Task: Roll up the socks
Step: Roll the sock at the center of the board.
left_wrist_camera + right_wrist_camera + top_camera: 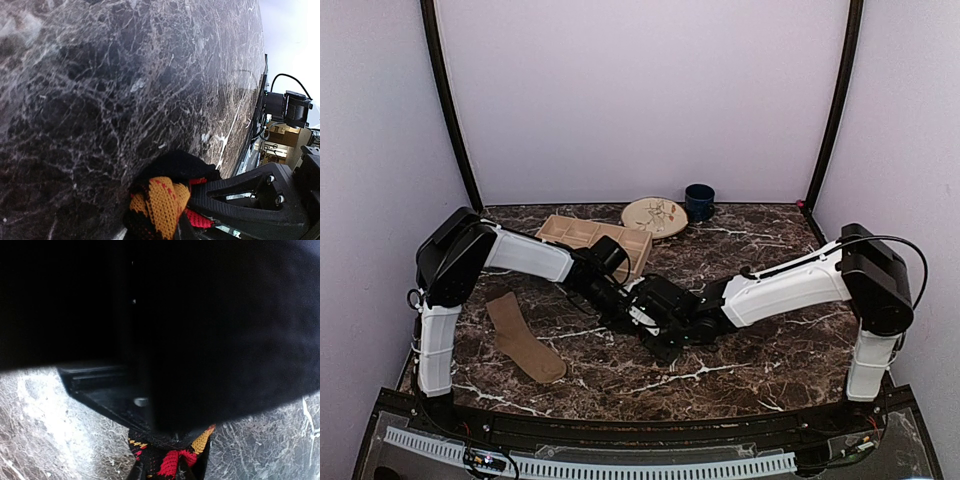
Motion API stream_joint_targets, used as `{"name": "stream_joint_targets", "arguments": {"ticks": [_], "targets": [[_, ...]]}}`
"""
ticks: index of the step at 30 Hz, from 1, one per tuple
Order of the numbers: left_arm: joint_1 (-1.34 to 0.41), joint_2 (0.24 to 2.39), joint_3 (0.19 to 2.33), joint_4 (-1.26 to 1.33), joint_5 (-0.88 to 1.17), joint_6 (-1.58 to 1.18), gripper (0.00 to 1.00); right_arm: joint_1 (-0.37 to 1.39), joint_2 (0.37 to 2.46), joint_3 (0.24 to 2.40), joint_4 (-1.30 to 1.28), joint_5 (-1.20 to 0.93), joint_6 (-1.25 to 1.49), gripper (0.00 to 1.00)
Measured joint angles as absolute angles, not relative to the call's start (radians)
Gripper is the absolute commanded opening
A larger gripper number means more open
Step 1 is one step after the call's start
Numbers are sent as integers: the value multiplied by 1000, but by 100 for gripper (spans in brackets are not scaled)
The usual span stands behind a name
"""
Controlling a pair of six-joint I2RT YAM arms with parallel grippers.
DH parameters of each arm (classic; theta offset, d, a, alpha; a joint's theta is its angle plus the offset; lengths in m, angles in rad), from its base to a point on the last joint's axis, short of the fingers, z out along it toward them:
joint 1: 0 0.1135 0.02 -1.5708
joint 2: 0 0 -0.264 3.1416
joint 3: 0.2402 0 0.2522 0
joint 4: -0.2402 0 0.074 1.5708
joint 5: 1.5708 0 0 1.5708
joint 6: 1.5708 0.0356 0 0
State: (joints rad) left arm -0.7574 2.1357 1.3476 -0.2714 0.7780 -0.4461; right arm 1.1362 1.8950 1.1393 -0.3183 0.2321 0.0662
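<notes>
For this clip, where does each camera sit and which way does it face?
Top external: above and behind the bases, looking down at the table, tan sock, left arm and right arm meeting mid-table.
Left wrist: low over the marble, facing along it; left tool shut on the argyle sock.
Right wrist: facing down; a dark bulk blocks most; right tool tips grip the sock.
Shared: both wrist views show the argyle sock.

Robot lab cell, not a home. Two white-and-black robot arms (530, 258) bolted at frame bottom to a dark marble-pattern tabletop (770, 350). Pale lilac enclosure walls (640, 100), black curved frame poles (450, 120), and a perforated white cable duct (620, 466) along the bottom edge.
</notes>
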Motion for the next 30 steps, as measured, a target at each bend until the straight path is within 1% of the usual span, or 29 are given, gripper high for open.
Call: {"name": "stream_joint_targets", "arguments": {"ticks": [3, 7, 9, 11, 16, 30], "targets": [[-756, 2136, 1348, -274, 778, -445, 1, 1133, 1898, 1143, -324, 221, 78, 5], [-755, 2136, 1348, -274, 778, -447, 14, 1129, 1898, 1144, -326, 210, 91, 0], [-754, 2136, 1346, -274, 777, -450, 19, 1128, 1896, 1144, -326, 205, 93, 0], [-754, 2136, 1345, -274, 775, -454, 26, 1127, 1894, 1144, -326, 200, 96, 0], [-748, 2131, 1343, -274, 774, -480, 39, 1120, 1888, 1138, -321, 182, 117, 0], [-717, 2070, 1262, -208, 732, -574, 45, 1110, 1880, 1105, -248, 123, 138, 0]]}}
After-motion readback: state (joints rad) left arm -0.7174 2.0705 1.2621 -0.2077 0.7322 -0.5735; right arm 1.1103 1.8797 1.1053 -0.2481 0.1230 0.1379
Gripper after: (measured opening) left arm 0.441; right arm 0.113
